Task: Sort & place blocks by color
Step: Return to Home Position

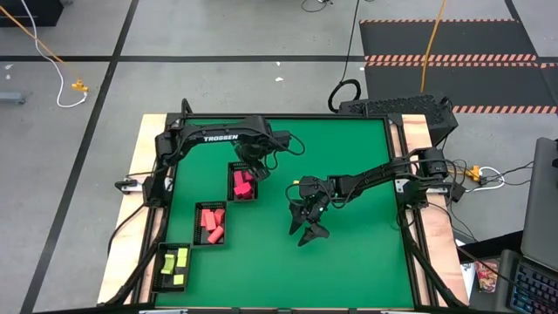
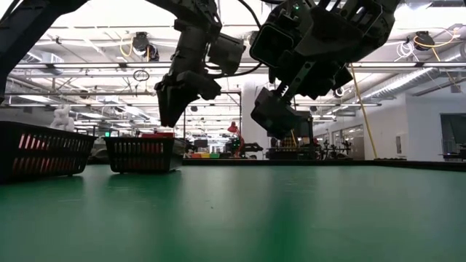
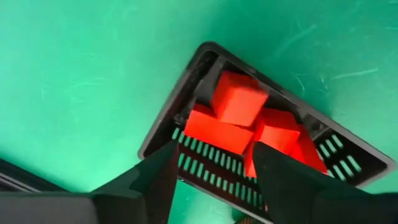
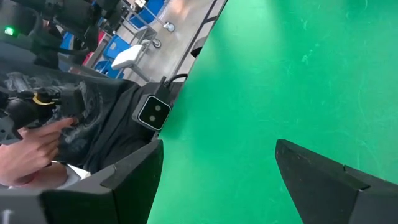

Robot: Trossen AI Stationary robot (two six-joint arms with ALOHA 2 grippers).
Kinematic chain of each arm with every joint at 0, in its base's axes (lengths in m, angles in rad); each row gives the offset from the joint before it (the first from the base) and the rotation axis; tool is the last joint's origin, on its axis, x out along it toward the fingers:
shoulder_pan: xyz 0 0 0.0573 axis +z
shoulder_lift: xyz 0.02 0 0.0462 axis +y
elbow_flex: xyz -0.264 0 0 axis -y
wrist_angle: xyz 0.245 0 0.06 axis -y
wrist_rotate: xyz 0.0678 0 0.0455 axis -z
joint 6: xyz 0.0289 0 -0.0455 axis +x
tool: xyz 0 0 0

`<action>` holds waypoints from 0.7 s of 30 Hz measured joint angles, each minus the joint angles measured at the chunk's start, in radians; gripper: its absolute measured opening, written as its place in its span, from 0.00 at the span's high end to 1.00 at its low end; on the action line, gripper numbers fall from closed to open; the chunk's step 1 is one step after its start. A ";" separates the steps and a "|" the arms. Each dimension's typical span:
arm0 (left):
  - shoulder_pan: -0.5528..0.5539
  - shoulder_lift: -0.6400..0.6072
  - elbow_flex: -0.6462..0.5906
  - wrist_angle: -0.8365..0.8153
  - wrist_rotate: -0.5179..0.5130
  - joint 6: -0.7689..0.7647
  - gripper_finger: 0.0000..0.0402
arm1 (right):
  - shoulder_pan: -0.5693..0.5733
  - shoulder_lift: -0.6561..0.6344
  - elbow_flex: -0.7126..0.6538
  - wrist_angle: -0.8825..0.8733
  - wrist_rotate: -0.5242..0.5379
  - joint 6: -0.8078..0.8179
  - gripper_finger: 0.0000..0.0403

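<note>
Our left hand (image 3: 214, 158) hangs spread and empty directly above the red blocks (image 3: 239, 99) in their tray (image 3: 208, 55). Our right hand (image 1: 307, 228), likewise spread and empty, hovers over mid tabletop (image 1: 366, 174). We think no block lies loose.

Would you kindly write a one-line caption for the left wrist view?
Open left gripper hovers above a black mesh tray holding small red blocks.

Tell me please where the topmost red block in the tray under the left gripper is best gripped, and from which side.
Grip the topmost red block on two opposite flat side faces, coming straight down from above. It lies highest on the other red blocks, while the walls of the tray would likely block a sideways approach.
</note>
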 joint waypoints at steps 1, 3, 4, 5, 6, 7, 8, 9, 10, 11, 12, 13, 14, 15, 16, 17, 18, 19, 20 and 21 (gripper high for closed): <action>0.000 0.000 0.000 0.000 -0.006 0.003 0.47 | 0.000 0.000 0.000 0.000 0.000 -0.002 0.25; 0.000 0.000 0.000 -0.002 -0.015 0.010 0.43 | 0.000 0.000 0.000 0.000 0.000 -0.009 0.25; 0.000 0.000 0.000 -0.004 -0.025 0.015 0.42 | 0.000 0.000 0.000 0.000 0.000 -0.011 0.25; 0.000 0.000 0.000 -0.008 -0.036 0.019 0.40 | 0.000 0.000 0.000 0.000 0.000 -0.014 0.25; 0.000 -0.005 0.000 -0.013 -0.045 0.028 0.39 | 0.000 0.000 0.000 0.000 0.000 -0.016 0.25; 0.000 -0.014 -0.002 -0.014 -0.057 0.036 0.38 | 0.000 0.000 0.000 0.000 0.000 -0.018 0.25; -0.003 -0.028 -0.002 -0.005 -0.066 0.042 0.38 | 0.000 0.000 0.000 0.000 0.000 -0.022 0.25; -0.006 -0.044 -0.002 0.013 -0.073 0.050 0.37 | 0.000 0.000 0.000 0.000 0.000 -0.027 0.25; -0.010 -0.065 -0.002 0.033 -0.080 0.057 0.37 | 0.000 0.000 0.000 0.000 0.000 -0.031 0.25; -0.016 -0.089 -0.002 0.053 -0.087 0.067 0.38 | 0.000 0.000 -0.001 0.000 0.001 -0.035 0.25; -0.023 -0.116 -0.002 0.077 -0.093 0.078 0.38 | 0.000 0.000 -0.001 0.000 0.002 -0.038 0.25; -0.030 -0.142 -0.002 0.106 -0.100 0.086 0.39 | 0.000 0.000 -0.001 0.000 0.002 -0.041 0.25; -0.038 -0.173 -0.002 0.137 -0.104 0.091 0.40 | 0.000 0.000 -0.001 0.000 0.003 -0.042 0.25; -0.047 -0.206 -0.002 0.166 -0.107 0.094 0.41 | 0.000 0.000 -0.001 -0.001 0.005 -0.042 0.25; -0.058 -0.235 -0.002 0.195 -0.113 0.099 0.42 | 0.000 0.000 -0.001 -0.001 0.015 -0.042 0.25; -0.071 -0.265 -0.002 0.225 -0.119 0.107 0.43 | 0.000 0.000 -0.001 -0.001 0.030 -0.042 0.25; -0.087 -0.297 -0.006 0.260 -0.124 0.118 0.45 | 0.000 0.000 -0.001 -0.001 0.047 -0.042 0.25; -0.105 -0.329 -0.018 0.296 -0.129 0.129 0.46 | 0.000 0.000 -0.001 -0.001 0.062 -0.042 0.25; -0.124 -0.361 -0.036 0.335 -0.133 0.139 0.47 | 0.000 0.000 -0.001 -0.001 0.085 -0.043 0.25; -0.144 -0.393 -0.061 0.372 -0.135 0.148 0.48 | 0.000 0.000 -0.001 -0.001 0.103 -0.045 0.25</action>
